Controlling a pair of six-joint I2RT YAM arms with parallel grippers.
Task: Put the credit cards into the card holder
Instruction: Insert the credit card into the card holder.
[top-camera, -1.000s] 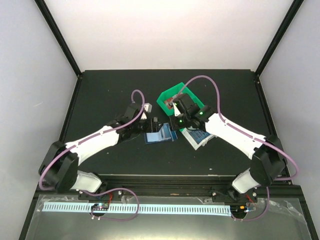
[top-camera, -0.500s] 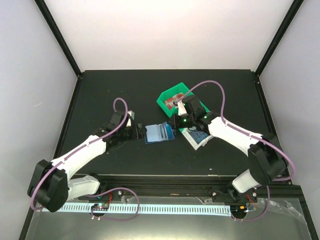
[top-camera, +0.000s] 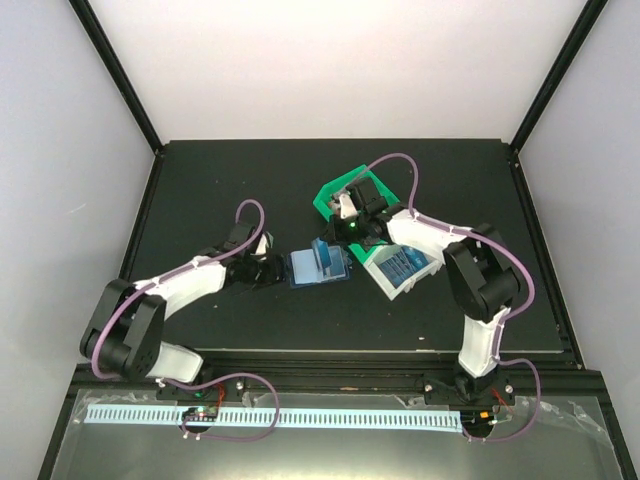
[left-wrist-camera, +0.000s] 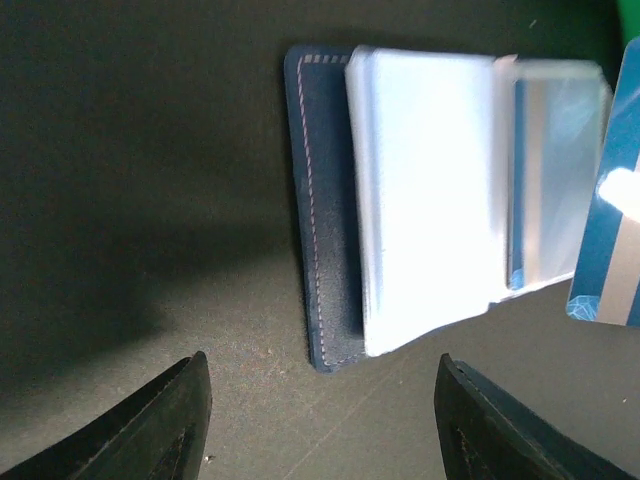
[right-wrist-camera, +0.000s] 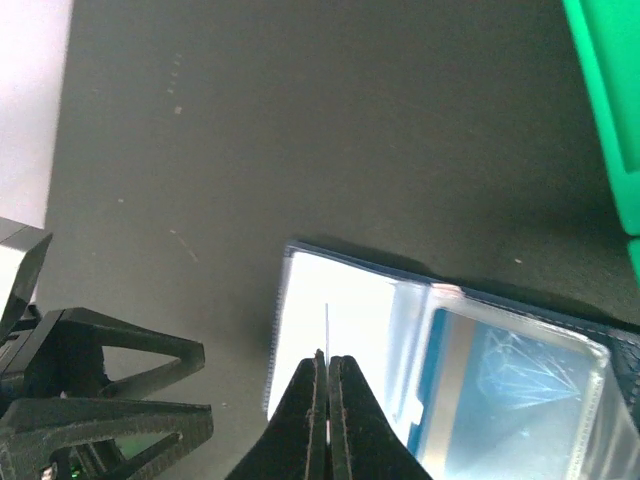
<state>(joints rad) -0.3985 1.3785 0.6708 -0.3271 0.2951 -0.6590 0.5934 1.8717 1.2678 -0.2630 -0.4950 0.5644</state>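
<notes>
Top external view shows the left claw (top-camera: 281, 268) low over the black desk (top-camera: 200, 190). Its two fingers (left-wrist-camera: 170, 420) are apart and hold nothing. Just past the tips of this claw lies the card holder (top-camera: 312, 272), open and flat on the desk. It does not touch the fingers. The left wrist view shows its dark blue edge and its shiny clear pockets (left-wrist-camera: 430, 200) right in front of the open fingers.

Next comes the right claw (top-camera: 338, 243). Its fingers are pressed together on a thin blue credit card (top-camera: 323, 255). The card stands on its edge, just under this claw and over the open card holder. I cannot tell if the card touches the pockets. In the right wrist view the card is only a thin line poking out past the fingertips.

A green bin (top-camera: 328, 197) sits just behind the right claw. A white bin (top-camera: 384, 281) with more blue cards (top-camera: 405, 265) sits beside that arm, to the claw's right.
</notes>
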